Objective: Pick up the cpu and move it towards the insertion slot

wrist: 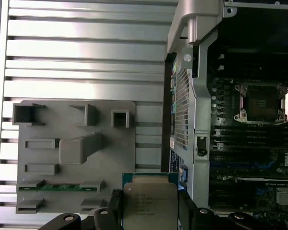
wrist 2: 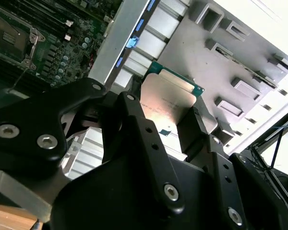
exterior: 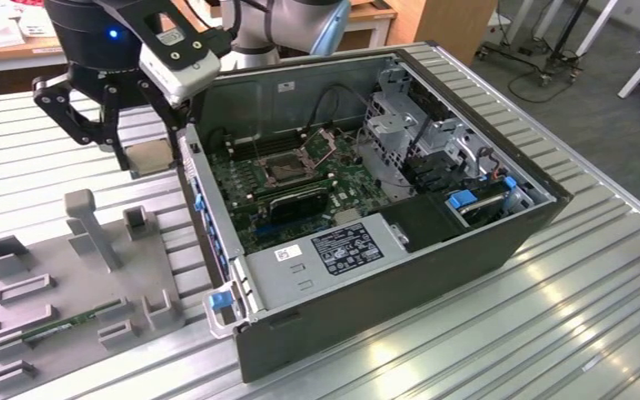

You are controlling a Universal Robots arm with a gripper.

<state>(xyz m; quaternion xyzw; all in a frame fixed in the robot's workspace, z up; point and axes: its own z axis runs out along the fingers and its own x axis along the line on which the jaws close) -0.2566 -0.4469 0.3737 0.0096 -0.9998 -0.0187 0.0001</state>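
Here the end effector (wrist: 150,211) grips the cpu (wrist: 150,203) aloft.

Lab/workshop: slatted metal bench (exterior: 587,275), open PC case (exterior: 409,267).

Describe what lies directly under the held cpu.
The hand holds the cpu above the slatted table, near the grey fixture tray beside the case wall. Its underside is hidden.

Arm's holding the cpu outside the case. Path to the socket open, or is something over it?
Probably yes. The gripper holds the cpu beside the open case; the slot sits uncovered, nothing lying over it. Only the case wall stands between them.
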